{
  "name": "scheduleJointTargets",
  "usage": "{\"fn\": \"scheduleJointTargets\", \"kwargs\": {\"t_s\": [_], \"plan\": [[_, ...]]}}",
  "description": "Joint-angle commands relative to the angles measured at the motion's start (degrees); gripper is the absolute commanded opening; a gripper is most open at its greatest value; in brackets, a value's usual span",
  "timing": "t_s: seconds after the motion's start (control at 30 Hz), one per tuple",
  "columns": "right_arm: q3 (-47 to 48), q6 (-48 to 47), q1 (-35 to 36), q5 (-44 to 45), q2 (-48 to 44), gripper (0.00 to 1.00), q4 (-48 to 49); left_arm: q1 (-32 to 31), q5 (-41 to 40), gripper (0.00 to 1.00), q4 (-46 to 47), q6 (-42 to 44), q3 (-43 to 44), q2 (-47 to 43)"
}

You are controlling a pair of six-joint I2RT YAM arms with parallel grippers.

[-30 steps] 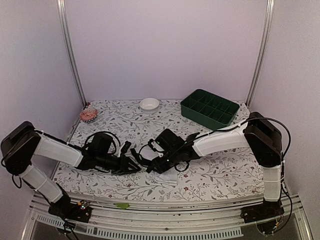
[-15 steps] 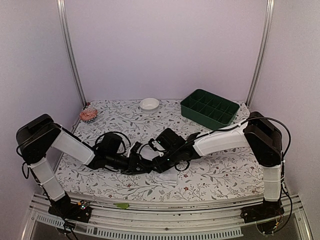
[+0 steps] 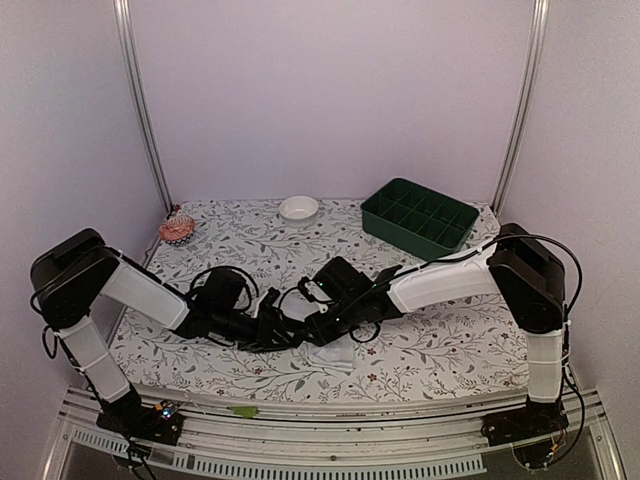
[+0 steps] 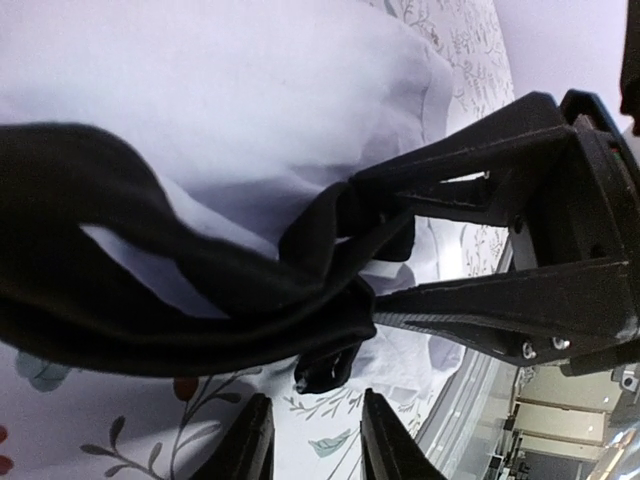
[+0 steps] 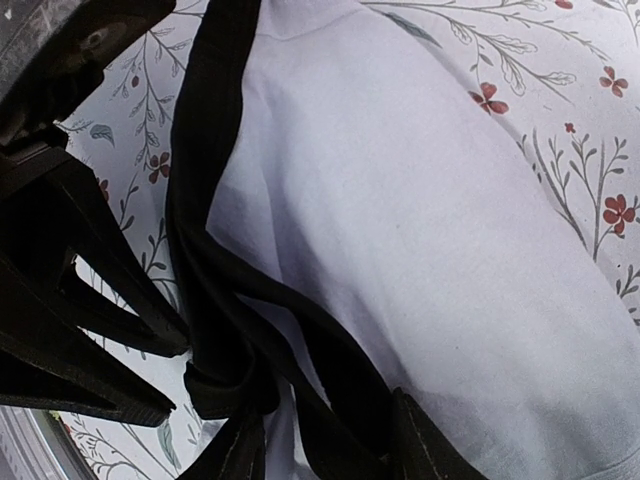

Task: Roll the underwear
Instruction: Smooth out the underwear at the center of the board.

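Table under a white cloth printed with leaf sprigs and small red flowers (image 3: 440, 350), set between plain lilac walls. Item, near middle of the table: white soft-fabric underwear (image 5: 400, 230) with a black band (image 5: 215, 200), lying on the cloth between the two arm tips and partly hidden by them in the top view. Right gripper (image 5: 325, 410): fingers closed on a gathered bunch of the black band, holding it a little above the cloth. Left gripper (image 4: 318, 400): fingers apart, gripping nothing, printed cloth showing between them, tips just beside the same bunch and facing the right gripper. Step in hand, as judged: taking hold of the banded edge, the roll itself not yet begun. Next move, as judged: the left fingers need to close on the band beside the right pair, so both can turn that edge evenly over the white body. Condition: white panel smooth and slightly domed, band twisted and creased at the grip; no lettering legible. Far side: dark green plastic compartment tray (image 3: 405, 240), small white round bowl (image 3: 298, 208), pinkish-red round object (image 3: 177, 229), all well apart from the work.
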Motion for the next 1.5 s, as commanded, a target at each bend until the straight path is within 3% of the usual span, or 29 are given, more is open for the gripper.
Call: {"fn": "scheduleJointTargets", "kwargs": {"t_s": [0.0,0.17,0.3,0.47,0.73,1.07,1.47], "plan": [[-1.44,0.49,-0.14,-1.44,-1.16,0.43,-0.85,-0.65,-2.62,0.33,-3.31,1.10,1.37,-0.52],[-1.37,0.29,-0.16,-1.45,-1.07,0.43,-0.85,-1.11,-0.26,0.31,-0.21,1.31,3.37,2.11],[-1.19,0.27,-0.20,-1.43,-1.22,0.43,-0.82,-1.32,0.65,0.17,-0.94,1.38,4.07,2.56],[-1.20,0.41,-0.19,-1.55,-1.26,0.43,-0.84,-1.32,-1.08,0.00,-4.87,1.69,1.35,-3.09],[-3.62,-0.03,-0.23,-5.97,-3.97,0.55,3.21,-1.25,-0.56,0.00,-18.60,4.17,1.37,-8.29],[-4.66,-0.45,-0.04,-8.97,-4.05,0.56,5.06,-1.23,-4.33,0.00,-29.94,4.18,1.43,-10.31],[-6.47,1.61,-0.56,-17.97,-13.56,0.61,12.08,-1.32,-4.84,0.00,-31.90,4.67,1.18,-6.04]]}}
